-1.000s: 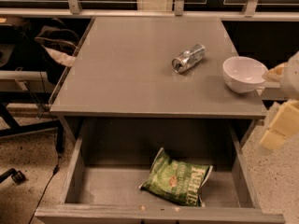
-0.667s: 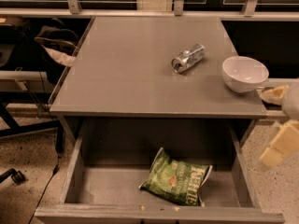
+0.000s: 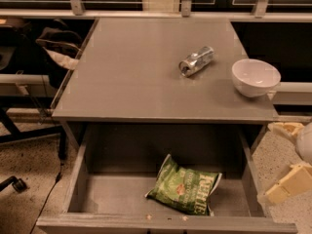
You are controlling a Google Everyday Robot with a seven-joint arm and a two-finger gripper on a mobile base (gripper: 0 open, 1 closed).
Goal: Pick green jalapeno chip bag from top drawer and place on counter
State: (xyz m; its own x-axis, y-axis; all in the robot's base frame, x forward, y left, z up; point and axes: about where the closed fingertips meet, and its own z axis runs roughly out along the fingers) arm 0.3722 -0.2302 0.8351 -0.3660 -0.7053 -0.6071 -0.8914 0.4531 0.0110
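1. Since 1 s ago gripper [image 3: 275,161] has dropped lower, now just off the right side of top drawer [image 3: 161,224]; fingers spread wide, nothing btwn them.
2. green jalapeno chip bag [image 3: 185,189] lies flat in drawer, right of centre, near front.
3. counter [image 3: 141,82]: silver can [image 3: 196,61] on its side, white bowl [image 3: 255,77] at right edge.

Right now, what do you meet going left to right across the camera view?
Silver can on the counter, white bowl, then the open gripper low at the right edge beside the top drawer.
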